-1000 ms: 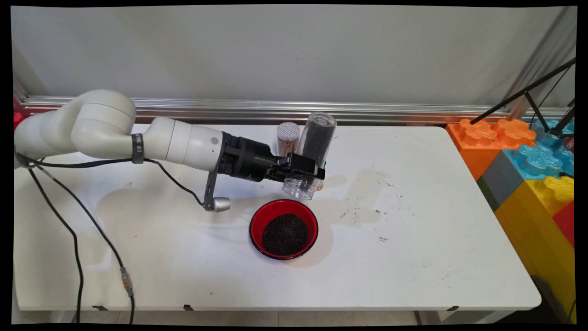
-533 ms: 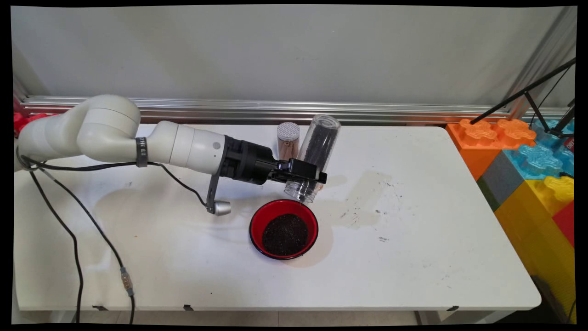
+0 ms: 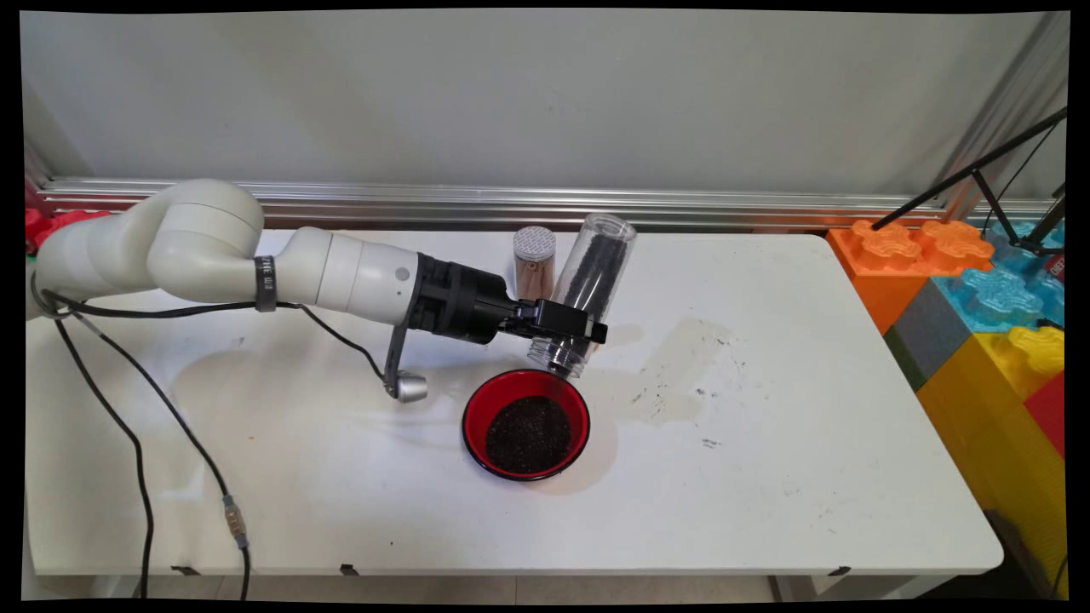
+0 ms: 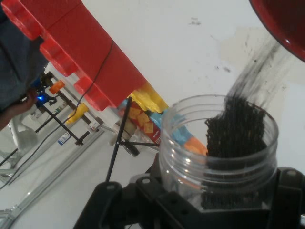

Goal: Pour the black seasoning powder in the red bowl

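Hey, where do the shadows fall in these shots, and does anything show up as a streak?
Main view: the bowl casts a soft shadow on the table, to its right and near side. Hand view: grains pouring from the jar that the gripper holds show as a dark streak toward the bowl.

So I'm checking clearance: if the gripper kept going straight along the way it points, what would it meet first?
Beyond the clear jar that the gripper grips, the line runs right over the bare white table; it looks free, though depth is uncertain.
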